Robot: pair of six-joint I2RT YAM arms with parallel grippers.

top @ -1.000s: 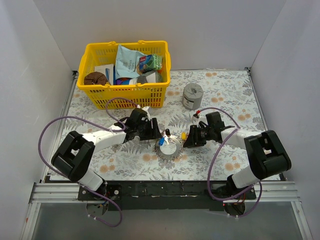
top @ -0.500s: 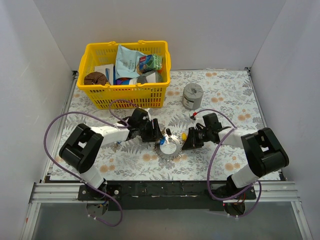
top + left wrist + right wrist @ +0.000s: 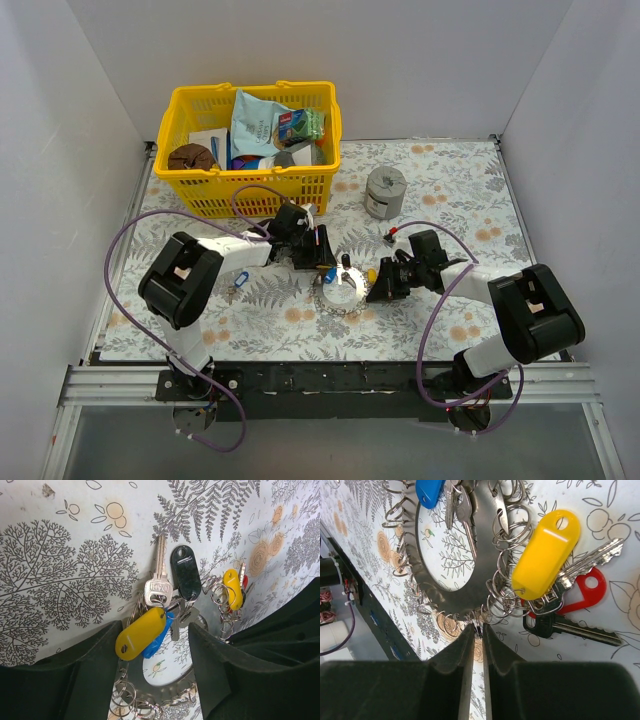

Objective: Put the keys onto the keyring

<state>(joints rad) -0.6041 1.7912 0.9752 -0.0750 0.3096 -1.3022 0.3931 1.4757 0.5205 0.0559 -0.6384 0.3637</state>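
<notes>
Keyring: large flat silver metal ring (image 3: 335,305) lying flat on the floral-print table cover (image 3: 450,190), near the front middle and between the two grippers; the print shows through its wide hole.
Rim: many small wire split rings (image 3: 502,597) hang around the keyring's edge.
Keys by left arm: yellow oval plastic tag (image 3: 140,632) over a blue plastic tag (image 3: 160,636), a bare silver key (image 3: 160,575) and a black oval tag (image 3: 186,572) pointing away from the ring, all bunched at its far edge.
Keys by right arm: second yellow plastic tag (image 3: 546,552) lying over a silver key (image 3: 592,557), a red plastic tag and a dark-headed key (image 3: 570,627), just outside the ring on linked split rings.
Left gripper (image 3: 322,262): jaws spread wide, one black finger (image 3: 95,675) on each side of the first yellow tag; nothing is held.
Right gripper (image 3: 372,288): fingers (image 3: 455,655) pressed almost together, leaving a thin slit at the keyring's rim; one small split ring sits edge-on between the tips.
Behind: yellow plastic basket (image 3: 200,98) filled with packets at the back left, and a squat grey metal cylinder (image 3: 385,190) to its right, both well apart from the ring.
</notes>
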